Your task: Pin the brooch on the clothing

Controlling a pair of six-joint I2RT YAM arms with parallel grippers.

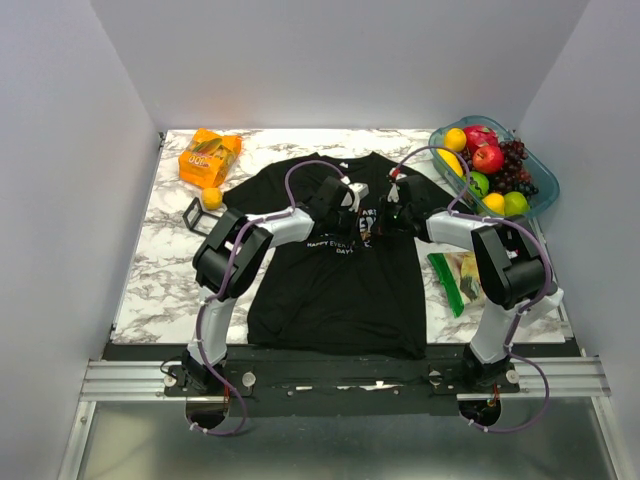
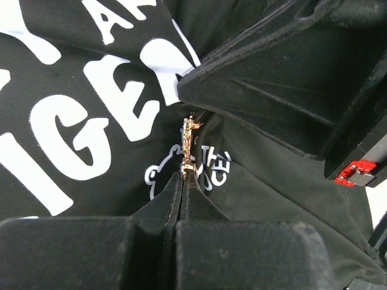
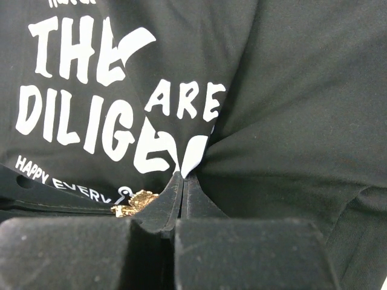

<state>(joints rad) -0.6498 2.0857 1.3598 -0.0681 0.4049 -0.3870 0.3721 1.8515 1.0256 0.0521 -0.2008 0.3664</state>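
The black T-shirt lies flat with its white chest print up. Both grippers meet over the print. My left gripper is shut, and in the left wrist view its tips pinch the lower end of the small gold brooch, held edge-on against the shirt. My right gripper is shut on a raised fold of the shirt at the lettering, tips together. The brooch shows just left of the right fingers. It is too small to make out in the top view.
A teal basket of fruit stands at the back right. An orange snack pack, a small orange ball and a black wire-frame cube sit at the back left. A green bag lies right of the shirt.
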